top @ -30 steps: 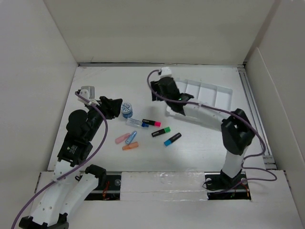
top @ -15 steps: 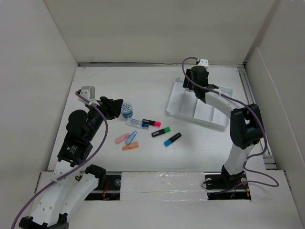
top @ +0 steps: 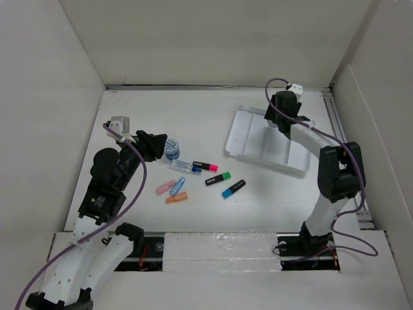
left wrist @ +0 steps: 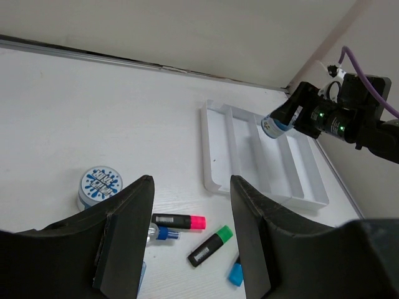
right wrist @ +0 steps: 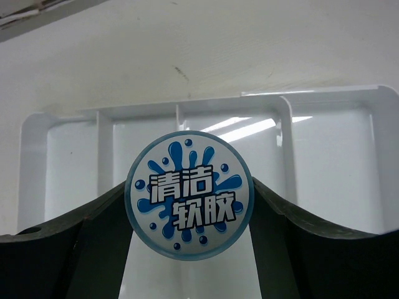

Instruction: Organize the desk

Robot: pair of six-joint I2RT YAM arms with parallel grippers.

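Blue-labelled tub (right wrist: pixel 189 194) between right jaws, over tray (right wrist: pixel 330 174).

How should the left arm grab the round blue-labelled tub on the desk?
Take the round blue-labelled tub across its curved side wall, straight down from above with the open left gripper. It stands flat, label up, apart from the blue-capped pen. The right gripper holds its twin tub likewise.

Blue-splashed tin (right wrist: pixel 189 194), white desk (top: pixel 193 119)

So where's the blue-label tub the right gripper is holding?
In the right wrist view, the blue-label tub is clamped in the right gripper, above the white tray on the far right side of the desk.
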